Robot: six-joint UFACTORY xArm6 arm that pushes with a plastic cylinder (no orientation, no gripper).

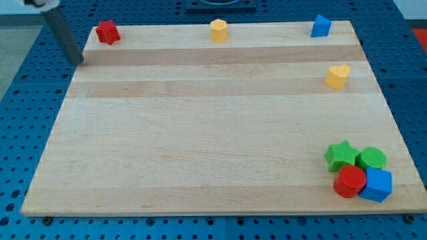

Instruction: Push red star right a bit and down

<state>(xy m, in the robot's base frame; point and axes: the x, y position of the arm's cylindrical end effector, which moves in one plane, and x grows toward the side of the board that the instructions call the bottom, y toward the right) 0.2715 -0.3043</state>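
Tip: my tip (79, 62) is a bare rod end with no jaws to part or close; it sits at the board's upper left edge, touching no block.
Rod: the rod (61, 30) slants up from the tip toward the view's top left.
Red star: the red star (107, 32) lies near the tip, to its right and a little toward the view's top, in the board's top left corner, apart from the tip.
Yellow block: a yellow block (219, 30) sits well to the tip's right along the top edge; its shape is hard to make out.
Blue block: a blue block (321, 26) sits farther right again, near the top right corner.
Yellow heart: a yellow heart (337, 76) is far to the tip's right, slightly lower than the tip.
Cluster: farthest from the tip, at the bottom right corner, four blocks touch one another: green star (342, 155), green cylinder (371, 159), red cylinder (349, 181), blue cube (377, 185).
Board: the wooden board (200, 147) carries all the blocks.
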